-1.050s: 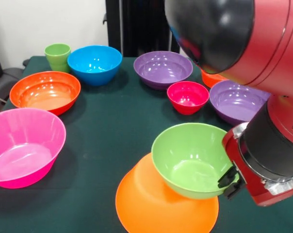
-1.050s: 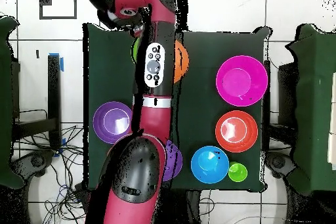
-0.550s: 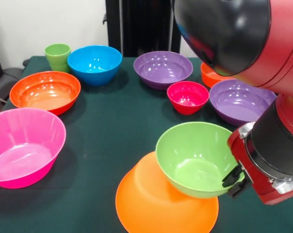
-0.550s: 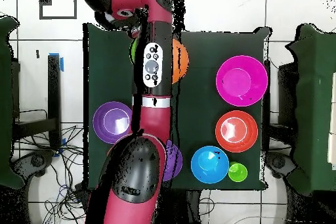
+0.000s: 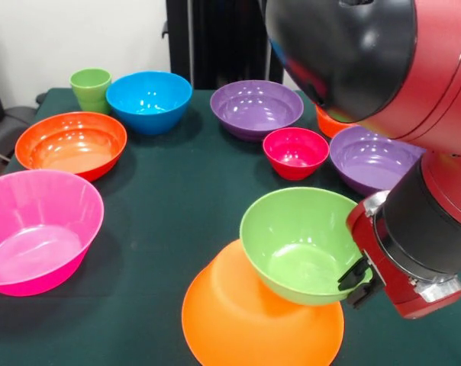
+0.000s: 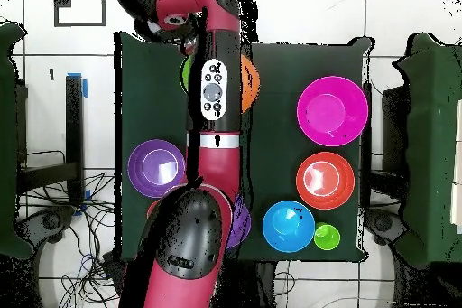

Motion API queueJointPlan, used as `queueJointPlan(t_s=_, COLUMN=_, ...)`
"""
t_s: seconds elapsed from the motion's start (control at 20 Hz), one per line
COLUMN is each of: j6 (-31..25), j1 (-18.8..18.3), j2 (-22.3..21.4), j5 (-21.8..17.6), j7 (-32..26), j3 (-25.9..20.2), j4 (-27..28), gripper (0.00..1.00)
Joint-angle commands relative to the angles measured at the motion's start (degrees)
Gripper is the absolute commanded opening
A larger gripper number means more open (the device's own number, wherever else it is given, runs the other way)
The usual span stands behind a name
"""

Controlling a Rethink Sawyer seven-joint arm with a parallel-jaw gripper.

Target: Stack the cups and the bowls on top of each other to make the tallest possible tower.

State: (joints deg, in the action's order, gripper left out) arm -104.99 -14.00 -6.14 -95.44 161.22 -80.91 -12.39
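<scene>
You see a counter [image 5: 177, 206] covered in dark green cloth. Around it lies a white tiled floor [image 6: 298, 15] with dark seams, and tangled cables [image 6: 90, 264] lie on the floor beside one edge of the counter.

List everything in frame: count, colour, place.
Green bowl: 1, held at its rim over the upturned bowl.
Upturned bowl: 1, orange, front centre of table.
Pink bowl: 1, front left.
Red-orange bowls: 2, one mid-left, one mostly hidden behind the arm.
Blue bowl: 1, back left.
Cup: 1, light green, beside the blue bowl.
Purple bowls: 2, back centre, right.
Small red bowl: 1, between the purple ones.
Table: 1, dark green.
Arm: 1, red and black.
End effector: 1, at the green bowl's rim.
</scene>
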Motion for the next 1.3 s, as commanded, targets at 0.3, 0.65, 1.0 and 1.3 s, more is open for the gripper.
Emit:
queueJointPlan(t_s=0.3, j6=-2.40, j1=-2.20, j2=-0.64, j5=5.23, j7=-0.58, j3=11.17, j4=-6.16, gripper=0.00)
queueJointPlan(t_s=0.65, j6=-1.33, j1=-2.38, j2=-1.52, j5=9.25, j7=0.15, j3=15.09, j4=-7.71, gripper=0.00)
queueJointPlan(t_s=1.0, j6=-0.16, j1=-2.31, j2=-1.83, j5=12.10, j7=0.30, j3=17.94, j4=-8.03, gripper=0.00)
queueJointPlan(t_s=1.3, j6=0.33, j1=-1.84, j2=-2.12, j5=14.13, j7=0.25, j3=19.95, j4=-7.66, gripper=0.00)
